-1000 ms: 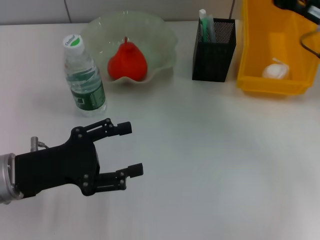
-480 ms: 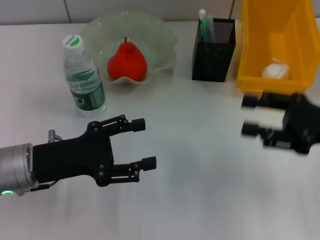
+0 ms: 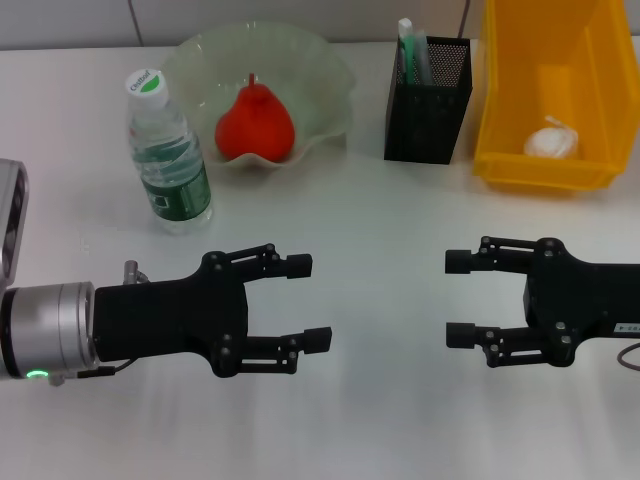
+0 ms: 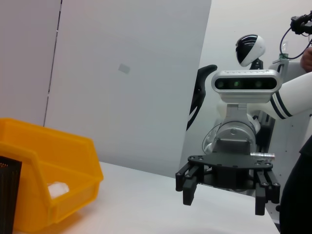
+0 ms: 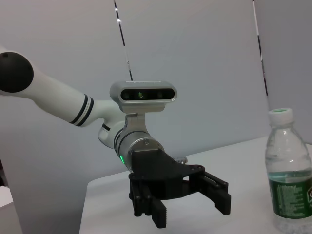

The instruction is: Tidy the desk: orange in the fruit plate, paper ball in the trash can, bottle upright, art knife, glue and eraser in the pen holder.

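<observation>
The orange (image 3: 255,125) lies in the fruit plate (image 3: 330,80) at the back. Left of it the bottle (image 3: 168,155) stands upright, also seen as the bottle (image 5: 288,175) in the right wrist view. The pen holder (image 3: 428,100) holds the glue (image 3: 406,42) and a grey stick, the art knife (image 3: 421,55). The eraser is hidden. The paper ball (image 3: 552,140) rests in the trash can (image 3: 600,100). My left gripper (image 3: 310,302) and right gripper (image 3: 456,298) hover open over the front of the table, facing each other, holding nothing.
The white table (image 3: 380,220) runs between the grippers and the objects at the back. The left wrist view shows the right gripper (image 4: 224,202) and the trash can (image 4: 48,180). The right wrist view shows the left gripper (image 5: 190,212).
The right arm came down from the far right corner to the front right of the table. The left gripper slid rightward toward the middle. Both stayed open.
</observation>
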Available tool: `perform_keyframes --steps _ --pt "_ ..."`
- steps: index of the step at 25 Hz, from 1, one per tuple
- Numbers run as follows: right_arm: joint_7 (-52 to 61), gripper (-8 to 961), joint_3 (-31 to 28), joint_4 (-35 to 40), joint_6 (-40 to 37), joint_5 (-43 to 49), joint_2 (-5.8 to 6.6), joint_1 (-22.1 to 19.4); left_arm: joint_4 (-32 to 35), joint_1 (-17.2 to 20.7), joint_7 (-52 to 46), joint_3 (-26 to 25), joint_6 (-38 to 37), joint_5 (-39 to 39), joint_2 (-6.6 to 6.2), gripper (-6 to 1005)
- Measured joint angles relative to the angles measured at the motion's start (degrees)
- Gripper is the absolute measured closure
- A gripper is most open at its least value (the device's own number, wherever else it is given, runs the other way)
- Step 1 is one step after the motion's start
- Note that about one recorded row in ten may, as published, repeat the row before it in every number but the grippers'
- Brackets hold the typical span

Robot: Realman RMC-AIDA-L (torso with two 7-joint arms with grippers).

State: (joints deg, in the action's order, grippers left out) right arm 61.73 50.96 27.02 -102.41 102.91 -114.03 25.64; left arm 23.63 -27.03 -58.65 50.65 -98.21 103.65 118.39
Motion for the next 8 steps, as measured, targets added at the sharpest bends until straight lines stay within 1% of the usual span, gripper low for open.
perform_keyframes --steps 1,8 --pt "-0.1 205 -0.1 0.1 0.0 0.2 -0.21 0.1 0.0 0.1 0.1 0.0 -0.1 0.0 0.00 169" --pt "-0.2 205 -0.2 0.3 1.8 0.2 -0.37 0.1 0.0 0.2 0.6 0.0 -0.1 0.0 0.00 169"
